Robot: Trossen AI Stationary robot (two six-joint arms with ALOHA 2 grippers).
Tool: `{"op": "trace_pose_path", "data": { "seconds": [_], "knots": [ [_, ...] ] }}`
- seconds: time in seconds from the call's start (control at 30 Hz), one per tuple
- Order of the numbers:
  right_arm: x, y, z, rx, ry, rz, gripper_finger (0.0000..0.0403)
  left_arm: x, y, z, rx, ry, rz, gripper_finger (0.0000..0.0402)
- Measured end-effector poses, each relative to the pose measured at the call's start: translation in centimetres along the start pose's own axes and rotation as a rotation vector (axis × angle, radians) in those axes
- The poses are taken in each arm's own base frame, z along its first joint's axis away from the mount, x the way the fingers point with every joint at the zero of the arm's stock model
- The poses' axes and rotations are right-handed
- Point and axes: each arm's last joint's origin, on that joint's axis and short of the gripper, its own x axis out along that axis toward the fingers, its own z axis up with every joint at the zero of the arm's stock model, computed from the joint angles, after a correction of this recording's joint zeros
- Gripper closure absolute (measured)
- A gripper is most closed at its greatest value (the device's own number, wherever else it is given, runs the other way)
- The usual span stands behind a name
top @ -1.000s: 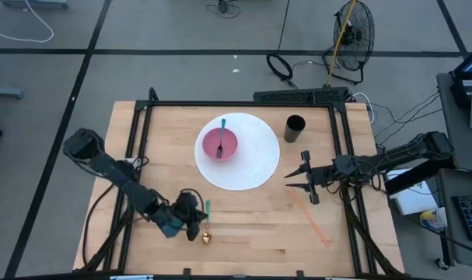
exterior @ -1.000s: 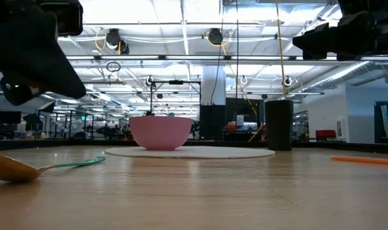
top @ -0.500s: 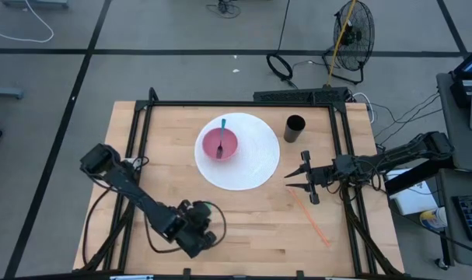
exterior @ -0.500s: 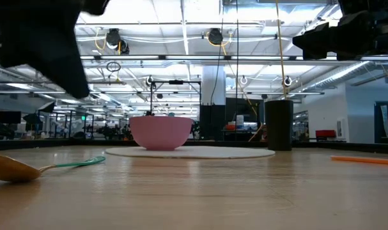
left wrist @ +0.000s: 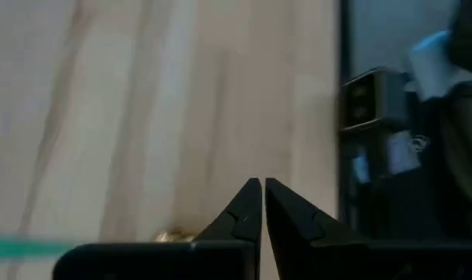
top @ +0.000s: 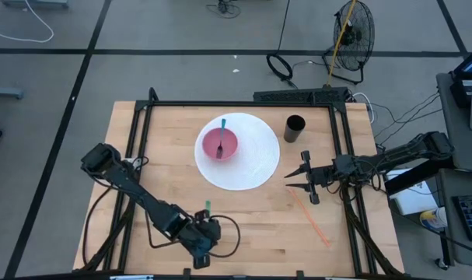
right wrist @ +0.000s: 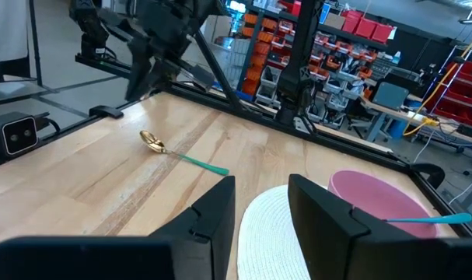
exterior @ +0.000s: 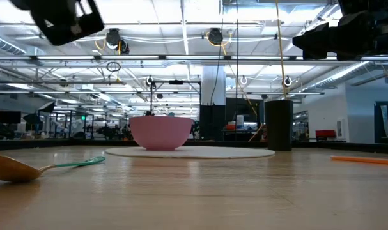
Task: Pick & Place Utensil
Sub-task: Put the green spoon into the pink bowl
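A spoon with a gold bowl [exterior: 11, 168] and a green handle [exterior: 78, 163] lies flat on the wooden table near its near edge. It also shows in the right wrist view, spoon [right wrist: 162, 148]. From above only its handle end [top: 207, 206] shows, because my left arm covers the rest. My left gripper [top: 204, 250] [left wrist: 263, 190] is shut, raised above the table just past the spoon's bowl [left wrist: 172, 235] toward the near edge. My right gripper [top: 290, 182] [right wrist: 259, 206] waits open right of the white plate [top: 255, 159].
A pink bowl [top: 219, 143] with a teal-handled utensil [top: 222, 132] in it stands on the white plate. A black cup [top: 295, 128] is right of the plate. An orange stick [top: 309, 218] lies toward the near right. A black frame [top: 134, 155] borders the table.
My left gripper has moved from beside the spoon's handle toward the table's near edge and a little right, and has stayed raised above the table. The spoon has stayed where it lay.
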Motion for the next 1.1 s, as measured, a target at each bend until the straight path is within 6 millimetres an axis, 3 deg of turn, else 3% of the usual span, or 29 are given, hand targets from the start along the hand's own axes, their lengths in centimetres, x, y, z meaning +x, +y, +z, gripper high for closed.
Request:
{"op": "trace_pose_path", "data": {
  "seconds": [0.23, 0.4, 0.63, 1.1],
  "knots": [
    [0.0, 0.0, 0.0, 0.0, 0.0, 0.0, 0.0287, 0.1, 0.3, 0.6, -0.034, 0.014, -0.052, 0.0365],
    [0.0, 0.0, 0.0, 0.0, 0.0, 0.0, 0.0287, 0.1, 1.1, -0.1, -0.057, 0.077, 0.048, 0.0364],
    [0.0, 0.0, 0.0, 0.0, 0.0, 0.0, 0.0287, -0.1, 2.9, -0.5, -0.238, 0.113, 0.22, 0.0359],
    [0.0, 0.0, 0.0, 0.0, 0.0, 0.0, 0.0287, 0.5, 5.4, 0.0, -0.534, 0.075, 0.32, 0.0214]
  ]
}}
